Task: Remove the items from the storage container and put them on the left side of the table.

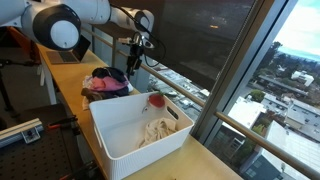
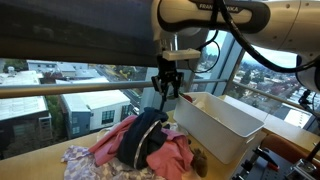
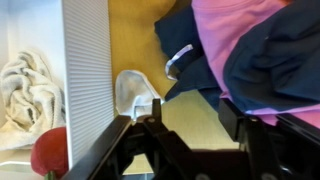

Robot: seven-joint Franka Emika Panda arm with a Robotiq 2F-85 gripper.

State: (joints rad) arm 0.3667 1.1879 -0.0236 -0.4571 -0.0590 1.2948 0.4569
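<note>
The white storage container (image 1: 140, 135) stands on the light-wood table (image 1: 66, 76). A cream-white cloth (image 1: 157, 130) lies inside it, with a small red piece (image 1: 156, 99) by its far wall. Beside the bin lies a pile of pink and navy garments (image 2: 143, 143). In both exterior views my gripper (image 2: 167, 88) hangs beside that pile. In the wrist view the gripper (image 3: 193, 108) is open, with bare wood between the fingers. The navy garment (image 3: 205, 50) and a pink one (image 3: 240, 25) lie just ahead, a small white piece (image 3: 131, 90) lies beside the bin wall (image 3: 86, 60), and the red piece (image 3: 48, 152) shows inside.
A window wall with a metal rail (image 1: 185, 85) runs along the far side of the counter. A grey flat device (image 1: 20, 131) sits on the counter's far end. Bare wood (image 2: 30, 165) shows beyond the clothes pile.
</note>
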